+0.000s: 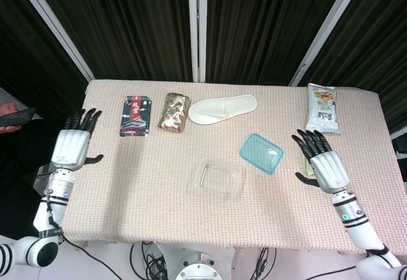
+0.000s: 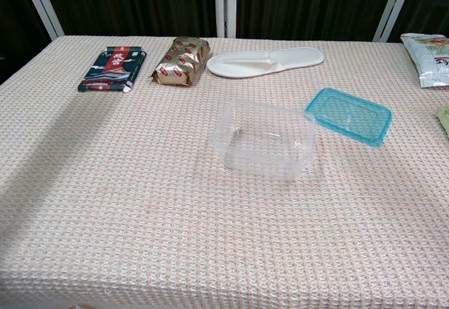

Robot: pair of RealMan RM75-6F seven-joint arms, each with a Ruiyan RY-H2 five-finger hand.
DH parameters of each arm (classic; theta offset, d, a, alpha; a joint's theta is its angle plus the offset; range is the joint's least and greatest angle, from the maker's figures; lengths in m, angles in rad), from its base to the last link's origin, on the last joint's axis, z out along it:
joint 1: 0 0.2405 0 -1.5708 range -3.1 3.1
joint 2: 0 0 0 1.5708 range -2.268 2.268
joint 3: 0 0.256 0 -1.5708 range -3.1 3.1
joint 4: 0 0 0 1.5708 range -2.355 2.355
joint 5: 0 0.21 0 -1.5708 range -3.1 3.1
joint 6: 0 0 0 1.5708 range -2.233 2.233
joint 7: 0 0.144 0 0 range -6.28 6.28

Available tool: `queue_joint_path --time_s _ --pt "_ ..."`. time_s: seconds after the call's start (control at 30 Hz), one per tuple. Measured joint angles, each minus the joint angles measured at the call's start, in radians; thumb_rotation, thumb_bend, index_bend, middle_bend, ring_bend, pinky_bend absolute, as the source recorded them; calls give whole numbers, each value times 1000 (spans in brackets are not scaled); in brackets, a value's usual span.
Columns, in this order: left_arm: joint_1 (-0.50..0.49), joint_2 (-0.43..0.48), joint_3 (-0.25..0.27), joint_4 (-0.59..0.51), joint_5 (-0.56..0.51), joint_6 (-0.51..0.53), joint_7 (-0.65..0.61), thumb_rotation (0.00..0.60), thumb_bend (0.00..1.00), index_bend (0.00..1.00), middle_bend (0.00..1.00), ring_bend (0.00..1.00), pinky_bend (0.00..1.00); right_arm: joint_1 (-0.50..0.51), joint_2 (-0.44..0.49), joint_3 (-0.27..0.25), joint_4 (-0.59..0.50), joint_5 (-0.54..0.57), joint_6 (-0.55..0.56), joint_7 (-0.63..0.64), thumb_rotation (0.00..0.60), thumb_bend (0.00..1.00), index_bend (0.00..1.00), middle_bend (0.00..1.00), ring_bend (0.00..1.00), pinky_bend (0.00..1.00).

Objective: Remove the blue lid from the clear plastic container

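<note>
— How many containers were on the desk (image 1: 127,184)?
— One clear plastic container (image 1: 218,178), and one blue lid (image 1: 261,153) lying to its right.
— And packets?
— Four: a dark packet (image 1: 135,116) and a gold packet (image 1: 174,111) far left, a pale snack bag (image 1: 322,108) far right, a green packet (image 1: 307,165) near right.
— Anything else?
— One white slipper (image 1: 222,109), two hands: left hand (image 1: 71,147), right hand (image 1: 323,165).
</note>
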Motion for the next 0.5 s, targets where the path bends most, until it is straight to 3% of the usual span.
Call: queue_joint_path --time_s 0.2,0.5 --pt "110 30 32 101 71 79 -89 600 31 120 106 0 59 -84 175 -1 -110 59 33 138 600 143 0 44 0 0" --pt "329 79 107 98 198 214 -188 600 31 120 106 0 36 -205 214 -2 -104 101 128 230 600 146 0 25 0 0"
